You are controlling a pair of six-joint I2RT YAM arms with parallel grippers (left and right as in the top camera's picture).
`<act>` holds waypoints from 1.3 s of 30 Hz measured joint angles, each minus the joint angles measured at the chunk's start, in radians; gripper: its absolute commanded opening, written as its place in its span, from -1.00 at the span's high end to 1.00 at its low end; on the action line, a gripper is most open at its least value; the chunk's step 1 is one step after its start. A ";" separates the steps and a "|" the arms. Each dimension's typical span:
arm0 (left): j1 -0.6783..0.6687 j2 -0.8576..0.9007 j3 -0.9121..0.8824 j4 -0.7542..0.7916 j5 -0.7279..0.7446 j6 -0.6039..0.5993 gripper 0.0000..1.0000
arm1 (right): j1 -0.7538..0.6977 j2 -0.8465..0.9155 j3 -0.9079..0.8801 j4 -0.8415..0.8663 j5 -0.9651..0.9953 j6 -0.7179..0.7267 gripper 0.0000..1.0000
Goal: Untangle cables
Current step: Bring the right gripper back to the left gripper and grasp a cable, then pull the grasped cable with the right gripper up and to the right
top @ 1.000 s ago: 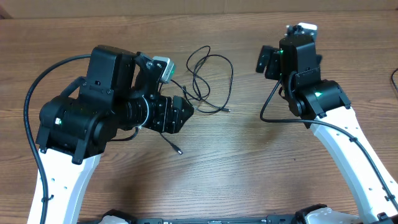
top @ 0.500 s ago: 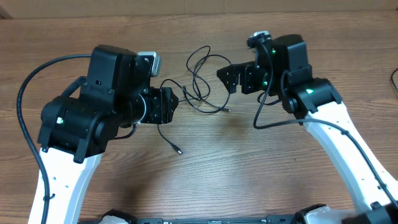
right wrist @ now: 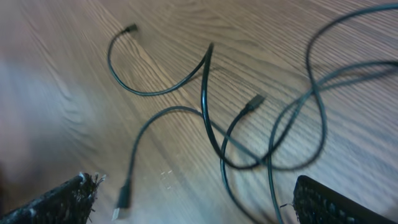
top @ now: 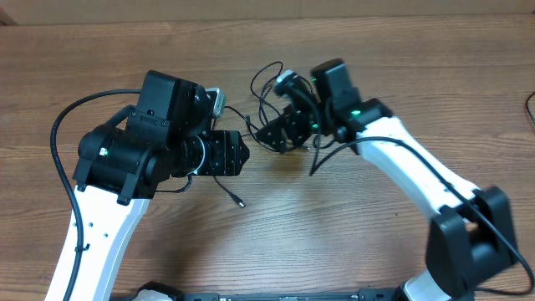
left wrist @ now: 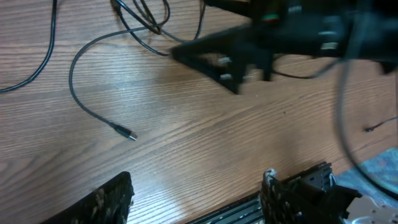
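The cables [top: 255, 84] are thin black cords looped loosely at the table's far middle. One strand trails toward me and ends in a small plug [top: 241, 203]. My right gripper [top: 280, 134] hangs open right over the loops. In the right wrist view the tangled cables [right wrist: 204, 112] lie below and between its fingers, and a light-tipped plug [right wrist: 123, 200] rests near the left finger. My left gripper [top: 242, 155] stands open just left of the tangle, with nothing between its fingers [left wrist: 106, 202]. The trailing plug [left wrist: 126, 133] lies on the wood ahead of it.
Thick black robot cables arc beside each arm [top: 58, 134]. The table's far edge [top: 267, 18] runs behind the cords. A dark rail [left wrist: 236, 208] lines the near edge under the left gripper.
My right arm has swung left and down, from the far right to directly over the cable loops. The left arm has shifted slightly right, its jaws still apart.
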 measured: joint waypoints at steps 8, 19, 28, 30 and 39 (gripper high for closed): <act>0.000 0.000 0.000 0.000 0.015 0.030 -0.34 | 0.049 0.097 0.000 0.161 0.085 -0.053 -0.94; 0.000 0.000 0.000 0.000 0.016 0.045 -0.36 | 0.049 0.137 0.000 0.248 0.175 -0.056 -0.88; 0.000 0.000 -0.001 0.025 0.016 0.045 -0.42 | 0.049 0.259 0.000 0.267 0.187 -0.018 0.92; 0.000 0.000 -0.001 0.031 0.016 0.045 -0.43 | 0.049 0.266 0.000 0.279 0.187 -0.006 0.92; 0.000 0.000 -0.001 0.036 0.016 0.045 -0.43 | 0.032 0.262 0.000 0.368 0.187 0.062 0.93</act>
